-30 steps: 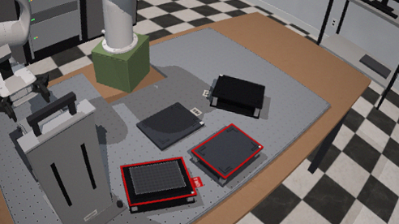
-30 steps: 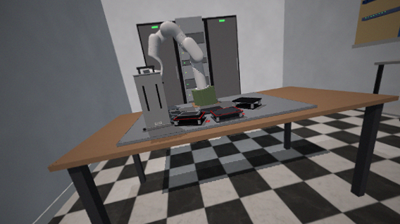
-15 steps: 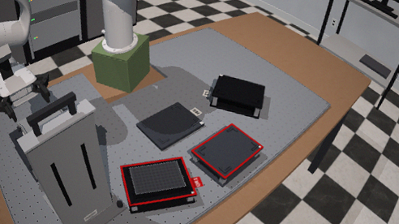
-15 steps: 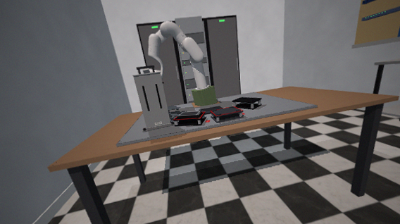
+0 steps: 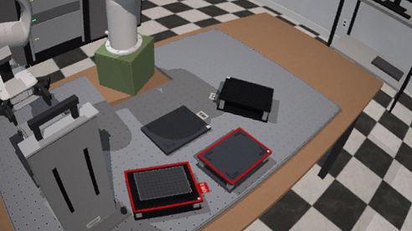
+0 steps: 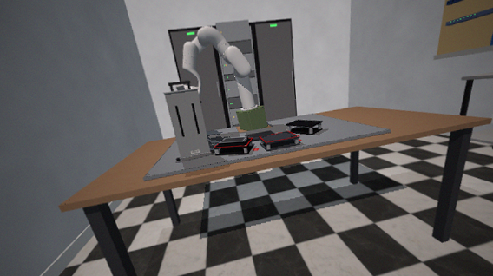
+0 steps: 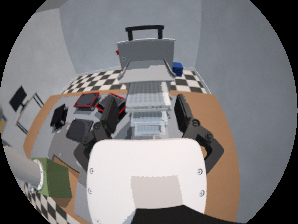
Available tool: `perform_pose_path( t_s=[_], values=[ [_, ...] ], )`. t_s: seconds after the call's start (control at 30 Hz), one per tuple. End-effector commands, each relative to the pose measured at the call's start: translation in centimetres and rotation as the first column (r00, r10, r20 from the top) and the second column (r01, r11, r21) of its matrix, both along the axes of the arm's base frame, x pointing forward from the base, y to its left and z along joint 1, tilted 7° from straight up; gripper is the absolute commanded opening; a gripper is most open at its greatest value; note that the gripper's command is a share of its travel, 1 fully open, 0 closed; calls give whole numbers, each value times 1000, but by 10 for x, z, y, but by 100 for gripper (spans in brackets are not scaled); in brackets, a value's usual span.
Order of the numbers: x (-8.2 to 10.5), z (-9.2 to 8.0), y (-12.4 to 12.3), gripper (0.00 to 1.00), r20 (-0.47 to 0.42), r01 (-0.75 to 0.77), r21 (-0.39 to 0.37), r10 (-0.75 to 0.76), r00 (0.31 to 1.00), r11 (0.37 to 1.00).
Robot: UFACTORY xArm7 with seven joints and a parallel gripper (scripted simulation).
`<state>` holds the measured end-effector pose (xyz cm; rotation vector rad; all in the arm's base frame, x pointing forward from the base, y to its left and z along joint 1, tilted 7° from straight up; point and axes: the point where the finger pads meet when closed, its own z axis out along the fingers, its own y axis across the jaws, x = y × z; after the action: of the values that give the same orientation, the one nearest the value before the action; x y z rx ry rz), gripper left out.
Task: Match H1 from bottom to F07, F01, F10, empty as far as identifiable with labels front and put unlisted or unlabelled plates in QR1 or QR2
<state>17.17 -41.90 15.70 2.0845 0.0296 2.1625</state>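
From the top view, the plate hotel H1 [image 5: 66,159] is a tall grey box of flat metal panels with two dark slits in its back wall and a black handle on top. It stands at the near left end of a grey perforated mat [image 5: 310,104] on the brown wooden desk [image 5: 349,73]. The tool [image 5: 18,97] hangs just at the hotel's far side, its black fingers spread wide and holding nothing. To the right sit two red-edged nests: the nearer one [image 5: 131,200] carries a plate with a fine grid of wells [image 5: 162,182], the other [image 5: 204,159] shows a smooth dark top.

In the exterior view the hotel [image 6: 186,122] is an upright rectangular tower, and the white glossy arm [image 6: 227,52] bends down behind it.

In the wrist view the open front of the hotel [image 7: 147,76] faces the camera. Pale plates [image 7: 147,106] lie on its shelves, but no label is readable. The black fingers stand apart on both sides.
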Motion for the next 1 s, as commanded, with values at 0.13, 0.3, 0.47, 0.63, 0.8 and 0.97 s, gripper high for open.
perform_pose_path(
  t_s=[0.13,0.3,0.47,0.63,0.8,0.97],
  values=[
    [0,1,-1,100,0,0,-3,0,1000,1000],
    [0,1,-1,100,0,0,-3,0,1000,1000],
    [0,1,-1,100,0,0,-3,0,1000,1000],
    [0,1,-1,100,0,0,-3,0,1000,1000],
    [-5,1,0,100,0,0,-3,0,1000,1000],
    [-13,1,0,100,0,0,-3,0,1000,1000]
  ],
)
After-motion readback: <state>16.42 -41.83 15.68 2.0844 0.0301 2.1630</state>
